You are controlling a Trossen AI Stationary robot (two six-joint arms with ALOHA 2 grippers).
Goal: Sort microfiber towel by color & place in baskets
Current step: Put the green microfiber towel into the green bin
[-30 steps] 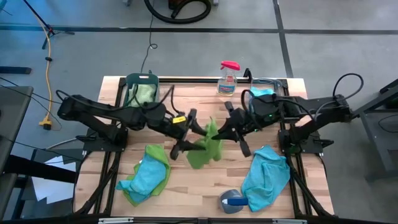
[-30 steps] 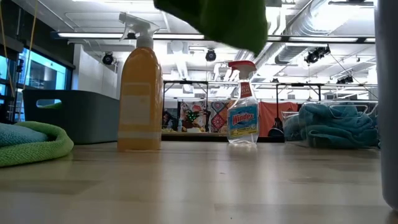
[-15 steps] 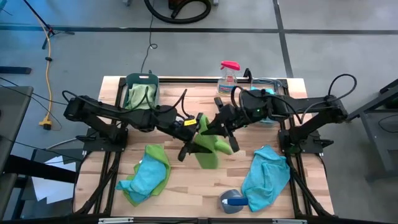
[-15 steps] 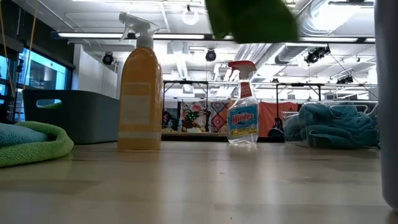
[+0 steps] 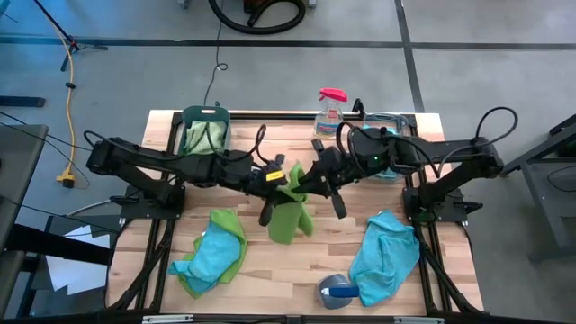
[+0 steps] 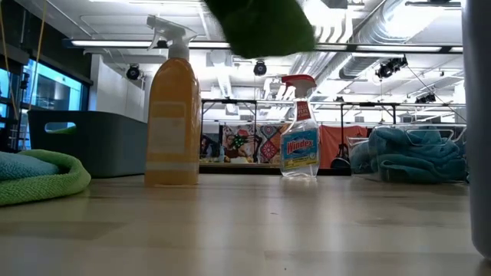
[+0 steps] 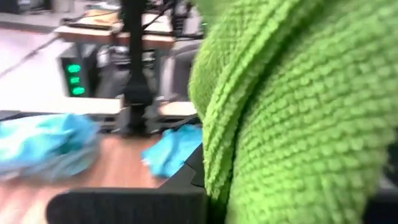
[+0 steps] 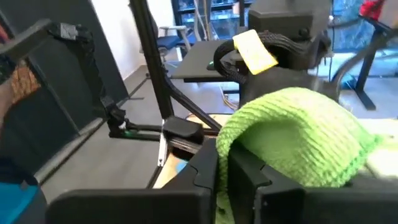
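Note:
A green microfiber towel (image 5: 290,216) hangs above the middle of the table between my two grippers; its lower end shows at the top of the low view (image 6: 261,27). My left gripper (image 5: 281,183) reaches in from the left and is shut on it. My right gripper (image 5: 308,183) reaches in from the right, also shut on it. The dark teal-green basket (image 5: 205,130) stands at the far left with a green towel in it. The clear basket (image 5: 382,126) stands at the far right with a blue towel in it. My left gripper holds the green towel by its upper part (image 7: 249,124), coming about level from the table's left. The cloth covers the right half of the wrist view and hides the fingertips. The towel hangs slack below, clear of the table. My right gripper has the towel's bunched top (image 8: 280,137) at its fingers (image 8: 245,177), coming about level from the table's right. The cloth bulges over the fingers, in several layers. The towel hangs below, clear of the table.
A blue towel lies on a green one (image 5: 211,256) at the near left. Another blue towel (image 5: 387,256) lies at the near right beside a grey-blue object (image 5: 337,290). A Windex bottle (image 5: 330,112) stands at the far edge. A yellow spray bottle (image 6: 173,115) stands nearby.
My right gripper has carried the hanging green towel toward the table's left. My left gripper has gone toward it and taken hold of the towel's top. The towel hangs between both grippers, still clear of the table.

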